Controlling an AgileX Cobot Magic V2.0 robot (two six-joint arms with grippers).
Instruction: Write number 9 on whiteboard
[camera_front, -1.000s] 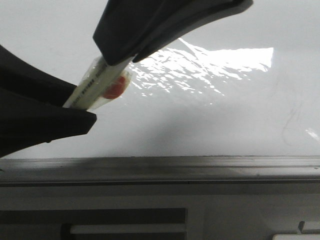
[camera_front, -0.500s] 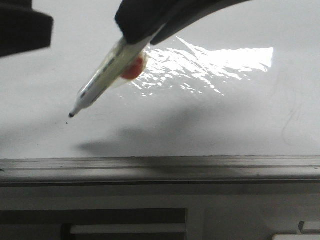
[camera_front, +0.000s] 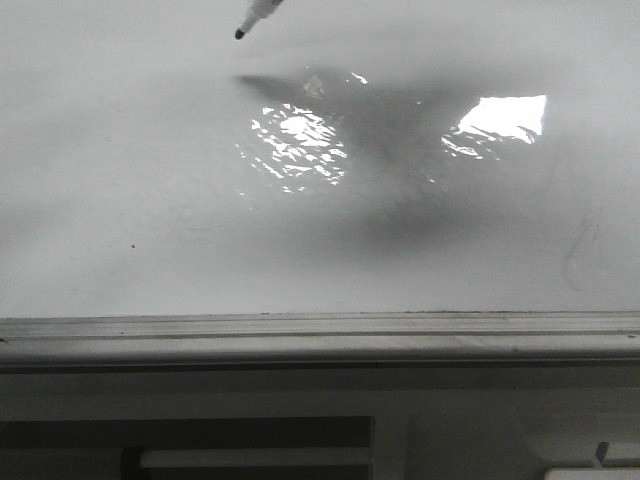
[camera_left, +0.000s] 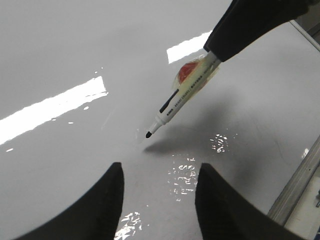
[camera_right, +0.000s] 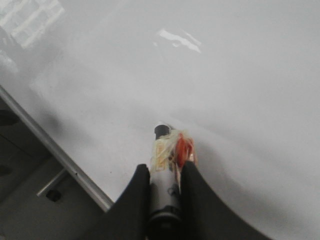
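Marker poised over a board with no 9 drawn

The right gripper (camera_right: 164, 192) clamps a white black-tipped marker (camera_left: 176, 102), tip just above the glossy white-grey whiteboard (camera_front: 140, 150) at 12 o'clock in the front view; the left gripper (camera_left: 159, 200) hangs wide apart, holding nothing.

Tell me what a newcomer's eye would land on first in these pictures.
First, the bright glare patches on the large glossy white-grey whiteboard, mid-board in the front view. Next, the white marker with a black tip and red-and-yellow tape, clamped in the right gripper and angled down with its tip close to the board, no number 9 visible. The left gripper hovers open nearby, holding nothing.
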